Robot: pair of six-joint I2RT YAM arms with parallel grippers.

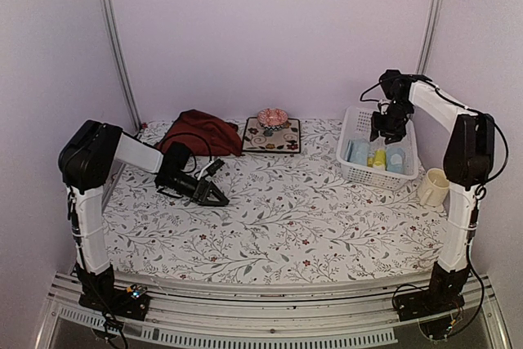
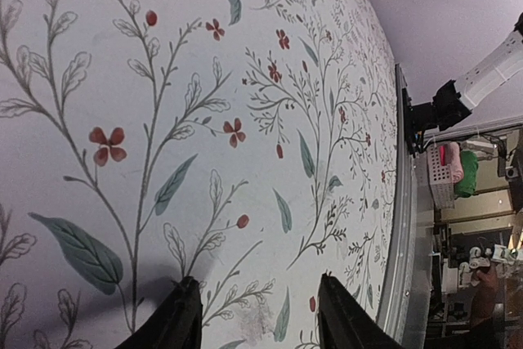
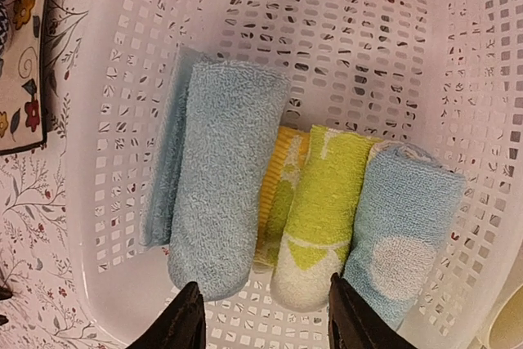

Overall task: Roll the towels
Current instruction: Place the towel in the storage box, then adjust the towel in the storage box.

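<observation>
A dark red towel (image 1: 198, 131) lies bunched at the back left of the table. A white basket (image 1: 353, 165) at the right holds rolled towels: a pale blue one (image 3: 221, 177), a yellow-green one (image 3: 319, 218), a yellow one (image 3: 282, 181) to the left of it, and a light blue one with a white dot (image 3: 400, 230). My right gripper (image 1: 386, 131) hovers over the basket, open and empty (image 3: 265, 316), above the rolls. My left gripper (image 1: 214, 194) is open and empty, low over the bare floral covering (image 2: 253, 316), in front of the red towel.
A square dark-edged floral mat (image 1: 272, 136) with a pink pincushion-like object (image 1: 272, 118) sits at the back centre. A cream cup (image 1: 433, 186) stands right of the basket. The white floral covering (image 1: 286, 226) spans the table. Walls close in at back and sides.
</observation>
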